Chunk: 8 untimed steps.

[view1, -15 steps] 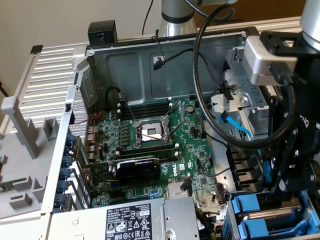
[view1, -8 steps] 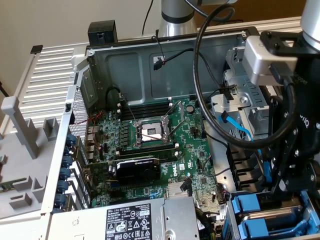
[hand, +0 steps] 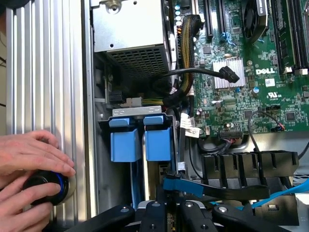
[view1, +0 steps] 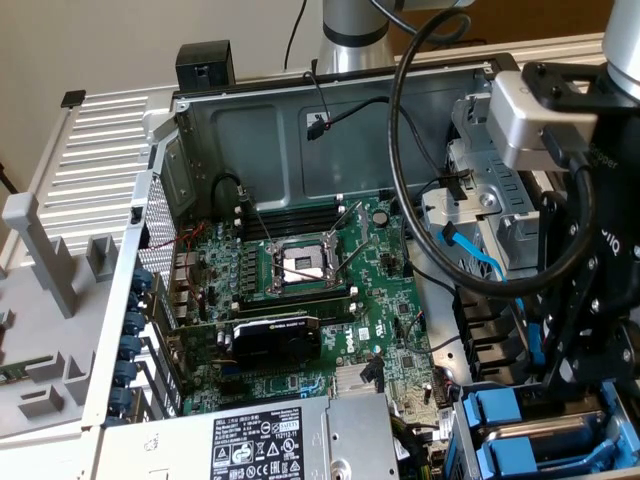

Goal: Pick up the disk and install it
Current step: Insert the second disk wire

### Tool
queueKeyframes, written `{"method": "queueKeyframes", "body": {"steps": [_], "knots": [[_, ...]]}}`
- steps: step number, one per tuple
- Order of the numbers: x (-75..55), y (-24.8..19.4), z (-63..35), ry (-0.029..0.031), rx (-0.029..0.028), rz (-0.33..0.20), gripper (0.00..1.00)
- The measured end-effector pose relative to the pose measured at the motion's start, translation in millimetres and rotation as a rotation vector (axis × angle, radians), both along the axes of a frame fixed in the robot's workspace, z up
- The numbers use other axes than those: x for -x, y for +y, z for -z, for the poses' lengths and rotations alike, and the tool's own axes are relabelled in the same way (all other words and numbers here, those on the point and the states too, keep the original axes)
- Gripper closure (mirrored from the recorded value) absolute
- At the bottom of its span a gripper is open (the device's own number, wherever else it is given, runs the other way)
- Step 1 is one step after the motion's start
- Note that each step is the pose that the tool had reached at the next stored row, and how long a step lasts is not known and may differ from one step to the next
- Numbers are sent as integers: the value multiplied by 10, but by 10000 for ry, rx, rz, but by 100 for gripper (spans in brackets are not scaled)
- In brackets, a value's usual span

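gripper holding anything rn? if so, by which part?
Can't tell. The gripper sits over the drive bay with a blue carrier edge right at its tip, but the contact itself is hidden.

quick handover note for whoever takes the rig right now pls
Gripper: low over the drive bay at the case's corner, beside the power supply; grip cannot be told.
Disk: two blue carriers sit side by side in that bay; which one is the job's disk is unclear.
Done: nothing is visibly carried outside the case.
Left: seating can't be confirmed, so check it.
Note: a person's hand rests on a black knob outside the case.
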State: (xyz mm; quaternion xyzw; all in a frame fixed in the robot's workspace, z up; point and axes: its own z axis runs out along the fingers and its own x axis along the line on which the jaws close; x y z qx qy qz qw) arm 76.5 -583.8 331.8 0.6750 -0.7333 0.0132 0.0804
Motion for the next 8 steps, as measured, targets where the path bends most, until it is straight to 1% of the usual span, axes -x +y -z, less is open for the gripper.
{"method": "queueKeyframes", "body": {"steps": [8], "knots": [[0, -4, 4, 0, 1, 3, 83]]}}
